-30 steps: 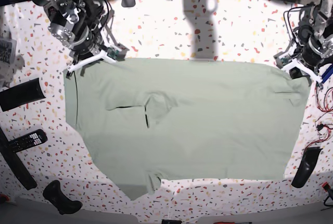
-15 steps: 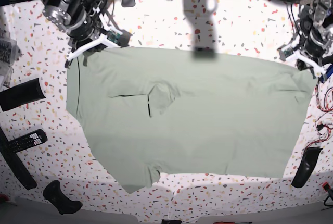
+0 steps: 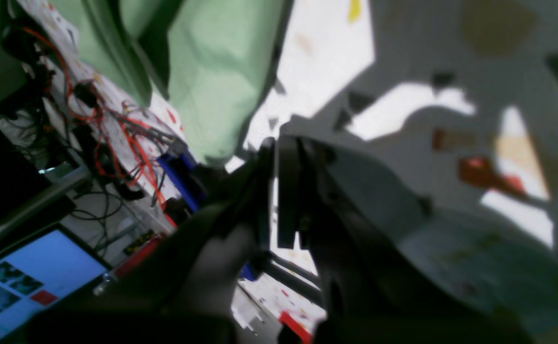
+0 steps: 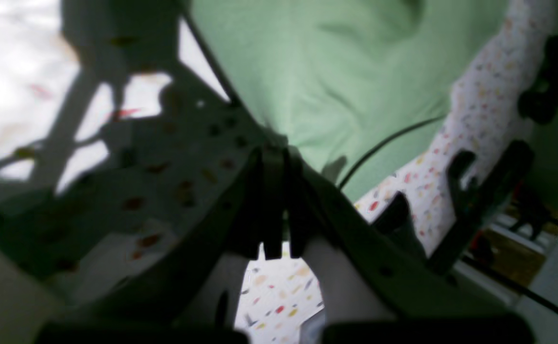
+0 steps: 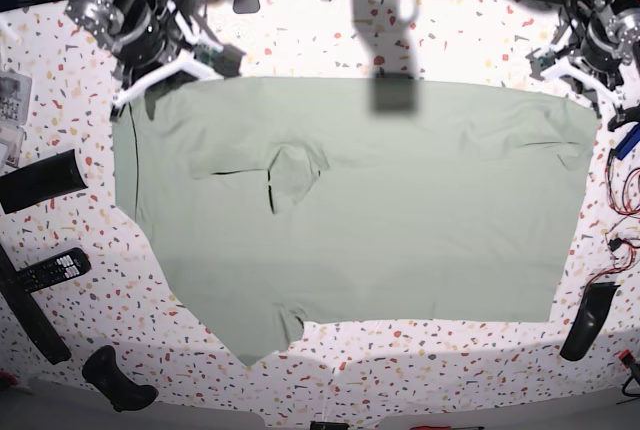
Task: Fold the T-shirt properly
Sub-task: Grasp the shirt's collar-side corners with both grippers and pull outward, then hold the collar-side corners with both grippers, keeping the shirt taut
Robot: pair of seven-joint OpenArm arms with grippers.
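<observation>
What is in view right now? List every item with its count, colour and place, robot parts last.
T-shirt: one, pale sage green, spread over most of the table, far edge lifted at one corner.
Table: one, white with coloured terrazzo flecks, under everything.
Remote control: one, black, near the table's left edge in the base view.
Black objects: several, dark, shape unclear, along the left edge and one at the right edge.
Wires: a bundle, red and black, at the right edge.
Screen: one, blue-lit, off the table in the left wrist view.
Left gripper: one, white fingers, shut beside the T-shirt's far corner.
Right gripper: one, white fingers, shut on the T-shirt's other far corner.
</observation>
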